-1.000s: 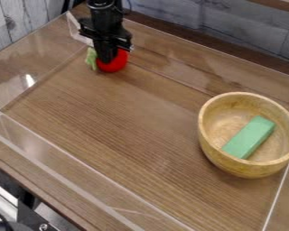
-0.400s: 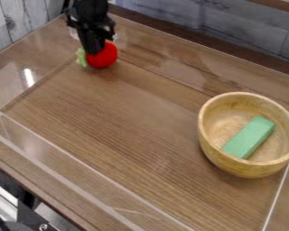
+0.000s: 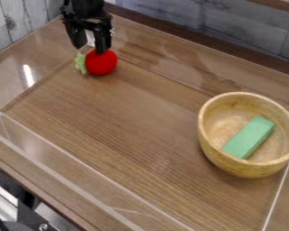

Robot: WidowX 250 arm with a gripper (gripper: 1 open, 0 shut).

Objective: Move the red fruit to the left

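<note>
The job looks all done or nearly done. One wooden bowl (image 3: 212,144) is near, on the right, with one green block (image 3: 248,138) in it. One red fruit (image 3: 100,62) sits on the tabletop (image 3: 123,135), far and left. The one tool (image 3: 90,32) is spread, just beyond it.

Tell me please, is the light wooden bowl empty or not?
Not empty: inside the light wooden bowl lies a green rectangular block.
</note>
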